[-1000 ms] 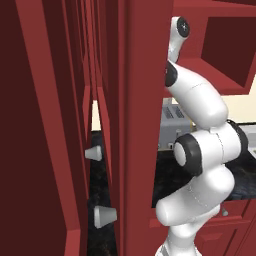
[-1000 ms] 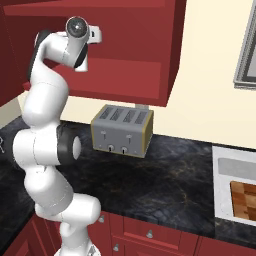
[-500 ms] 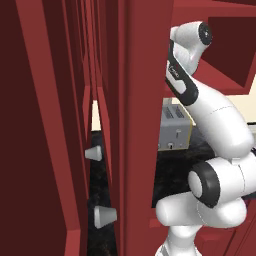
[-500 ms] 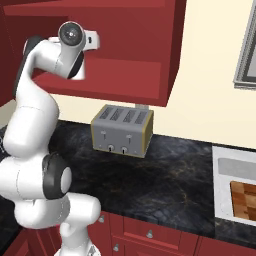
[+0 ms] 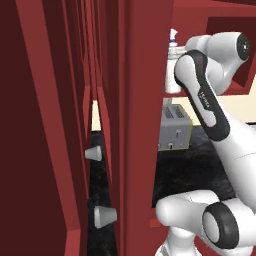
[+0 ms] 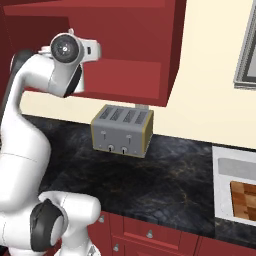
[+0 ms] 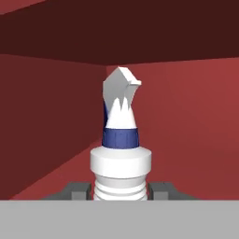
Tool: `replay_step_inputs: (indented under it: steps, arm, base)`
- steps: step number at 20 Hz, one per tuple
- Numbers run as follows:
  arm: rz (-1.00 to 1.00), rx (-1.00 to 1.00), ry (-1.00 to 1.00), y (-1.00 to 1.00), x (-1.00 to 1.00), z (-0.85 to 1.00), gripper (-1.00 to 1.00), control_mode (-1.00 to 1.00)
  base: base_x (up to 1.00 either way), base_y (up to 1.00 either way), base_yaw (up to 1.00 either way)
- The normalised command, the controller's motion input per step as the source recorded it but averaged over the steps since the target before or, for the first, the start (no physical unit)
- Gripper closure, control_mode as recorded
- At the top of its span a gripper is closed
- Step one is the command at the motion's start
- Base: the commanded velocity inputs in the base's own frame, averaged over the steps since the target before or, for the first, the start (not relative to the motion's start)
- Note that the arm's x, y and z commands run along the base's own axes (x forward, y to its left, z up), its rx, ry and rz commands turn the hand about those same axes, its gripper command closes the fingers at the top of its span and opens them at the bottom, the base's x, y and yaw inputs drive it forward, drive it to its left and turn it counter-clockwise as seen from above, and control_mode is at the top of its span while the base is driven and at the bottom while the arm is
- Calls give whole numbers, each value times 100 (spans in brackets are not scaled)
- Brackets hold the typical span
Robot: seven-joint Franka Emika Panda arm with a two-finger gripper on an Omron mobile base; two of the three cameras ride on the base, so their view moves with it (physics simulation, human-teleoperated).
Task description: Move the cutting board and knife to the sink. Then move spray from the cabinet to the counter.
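Observation:
In the hand view the spray (image 7: 120, 140), white with a dark blue collar and a white trigger nozzle, stands upright inside the dark red cabinet (image 7: 186, 116). My gripper (image 7: 120, 190) is shut on its ribbed upper body, one dark finger (image 7: 77, 190) on each side. The left base view shows the spray (image 5: 172, 52) at the open-front shelf, beside my raised forearm. The cutting board (image 6: 245, 200) lies in the white sink (image 6: 225, 167) at the right edge of the right base view. The knife is out of view.
A grey toaster (image 6: 122, 130) stands on the black marbled counter (image 6: 170, 175) below the wall cabinet (image 6: 130, 50). Red base cabinets (image 6: 150, 235) with small knobs run under the counter. A tall red cabinet side (image 5: 60, 125) fills the left of the left base view.
The arm has folded, its elbow dropping and swinging out while the hand stays up at the cabinet shelf. The spray now shows beside the forearm in the left base view.

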Motion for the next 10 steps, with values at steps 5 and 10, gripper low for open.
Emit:
replay_step_inputs:
  steps: [5,10]
  arm:
    - [-3,0,0,-48,-100,0,100,-100]
    - [-3,0,0,-47,-100,0,100,-100]
  base:
    - [0,0,0]
    - [0,0,0]
